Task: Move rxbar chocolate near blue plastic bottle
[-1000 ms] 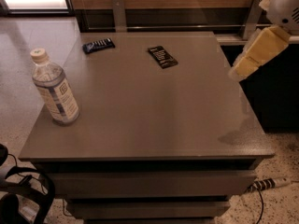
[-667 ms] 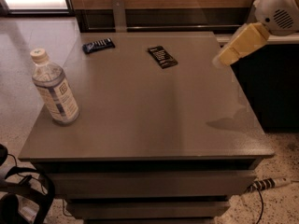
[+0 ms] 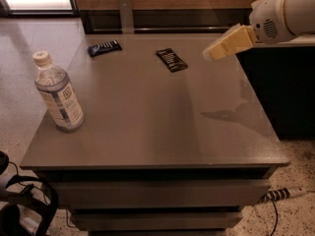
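Observation:
The rxbar chocolate (image 3: 172, 59), a flat black wrapper with white text, lies on the grey table (image 3: 147, 132) near its far edge, right of centre. The blue plastic bottle (image 3: 57, 94), clear bluish with a cream cap and a white-and-blue label, stands upright near the table's left edge. My gripper (image 3: 212, 53), with cream-yellow fingers on a white arm, hangs in the air above the table's far right part. It is to the right of the rxbar chocolate and apart from it, and holds nothing.
A dark blue wrapper with white lettering (image 3: 104, 47) lies at the table's far left. A wood-panelled wall and a metal post (image 3: 125, 14) stand behind the table. A dark cabinet (image 3: 280, 82) stands at the right. Cables (image 3: 275, 196) and black straps (image 3: 24, 200) lie on the floor.
My gripper has moved left and a little up, from beyond the table's right edge to above its far right part, closer to the rxbar chocolate. The objects have not moved.

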Robot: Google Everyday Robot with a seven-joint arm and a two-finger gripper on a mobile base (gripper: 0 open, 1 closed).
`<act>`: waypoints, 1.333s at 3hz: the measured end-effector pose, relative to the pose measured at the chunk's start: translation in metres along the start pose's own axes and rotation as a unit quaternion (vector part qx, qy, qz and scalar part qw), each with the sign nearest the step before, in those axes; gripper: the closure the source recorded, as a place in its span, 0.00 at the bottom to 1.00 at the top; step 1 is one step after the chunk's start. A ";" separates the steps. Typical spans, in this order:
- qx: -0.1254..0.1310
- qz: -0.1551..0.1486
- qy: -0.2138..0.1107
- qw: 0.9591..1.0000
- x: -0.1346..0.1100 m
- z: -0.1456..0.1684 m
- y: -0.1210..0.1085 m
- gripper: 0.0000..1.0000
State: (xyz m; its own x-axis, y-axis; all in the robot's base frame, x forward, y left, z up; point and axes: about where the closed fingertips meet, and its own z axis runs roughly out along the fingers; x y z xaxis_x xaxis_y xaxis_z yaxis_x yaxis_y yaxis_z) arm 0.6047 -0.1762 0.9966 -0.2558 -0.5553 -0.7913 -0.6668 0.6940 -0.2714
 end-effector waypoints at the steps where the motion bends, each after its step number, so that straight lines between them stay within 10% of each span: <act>1: 0.000 0.000 0.000 1.000 0.000 0.000 0.000 0.00; 4: -0.031 0.017 -0.024 0.999 -0.022 0.098 -0.012 0.00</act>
State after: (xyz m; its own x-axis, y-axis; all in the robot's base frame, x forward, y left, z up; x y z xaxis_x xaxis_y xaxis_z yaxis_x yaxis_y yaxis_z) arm 0.6874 -0.1274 0.9635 -0.2459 -0.5075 -0.8258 -0.7002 0.6822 -0.2107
